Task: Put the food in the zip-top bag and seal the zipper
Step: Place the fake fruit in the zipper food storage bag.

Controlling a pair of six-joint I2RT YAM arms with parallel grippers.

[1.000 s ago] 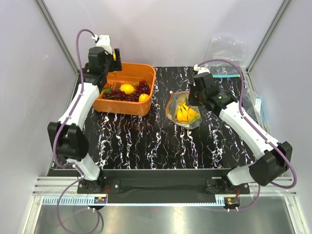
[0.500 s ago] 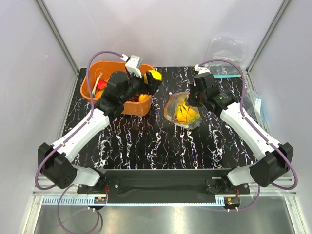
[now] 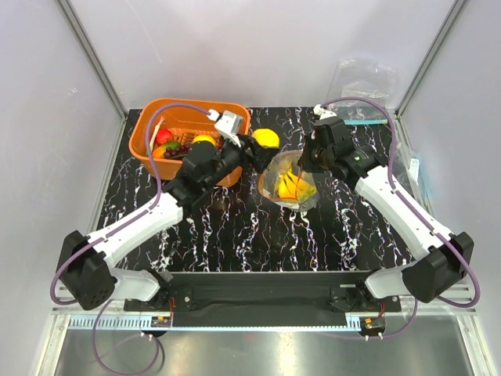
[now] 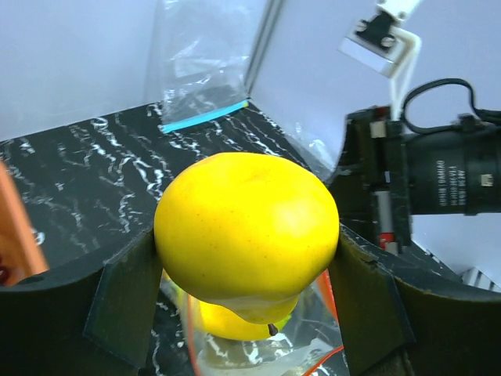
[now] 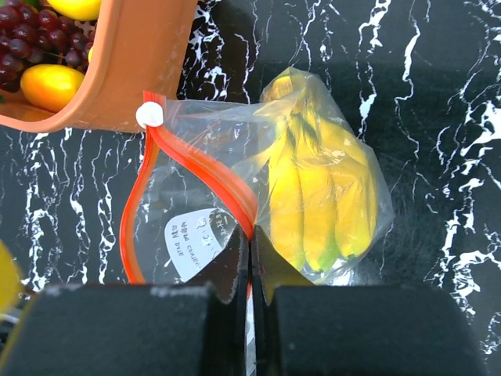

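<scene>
Jaws pinching zipper (image 5: 200, 168); banana bunch (image 5: 313, 196) inside zip-top bag (image 5: 211, 129).

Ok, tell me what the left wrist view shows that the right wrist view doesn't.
Only the left wrist view: the left gripper clamping a yellow fruit, a teal-strip bag at the back, and the right arm. Only the right wrist view: the right gripper pinching the zipper, the whole banana bunch inside the zip-top bag, and the orange basket with grapes. Both: that bag's open mouth and the black marbled table.
</scene>
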